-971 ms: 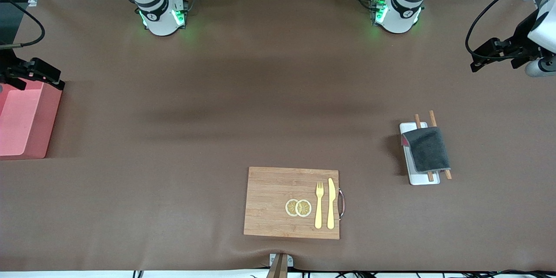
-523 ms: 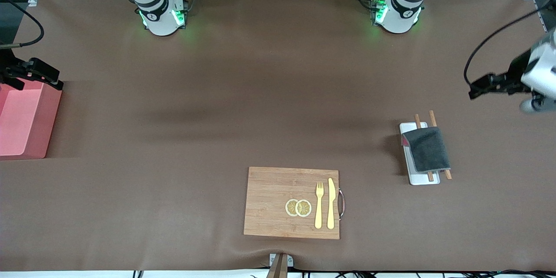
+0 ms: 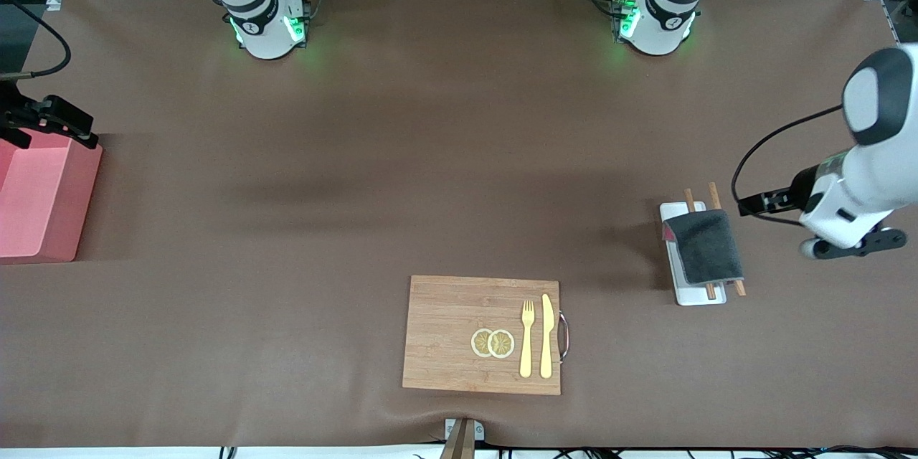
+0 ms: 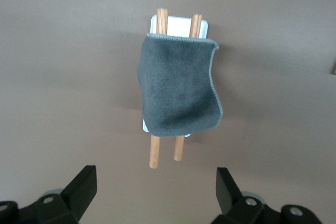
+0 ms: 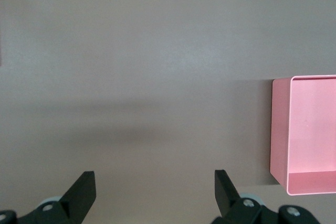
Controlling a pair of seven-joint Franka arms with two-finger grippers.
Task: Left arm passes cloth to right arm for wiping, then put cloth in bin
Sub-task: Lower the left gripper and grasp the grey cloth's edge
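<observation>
The small dark grey folded cloth (image 3: 706,247) with a pink-red edge lies draped over two wooden sticks (image 4: 153,153) on a flat white tray (image 3: 690,295) on the brown counter (image 3: 430,179). The left pincer (image 4: 153,192) hangs over the counter beside it, spread wide, empty. The right pincer (image 5: 152,195), also wide, waits over the counter by the pink-salmon plastic bin (image 3: 43,201).

Front camera sat high, faced bases; left wrist looked down on cloth (image 4: 178,90), shared; right wrist caught bin (image 5: 307,132).
</observation>
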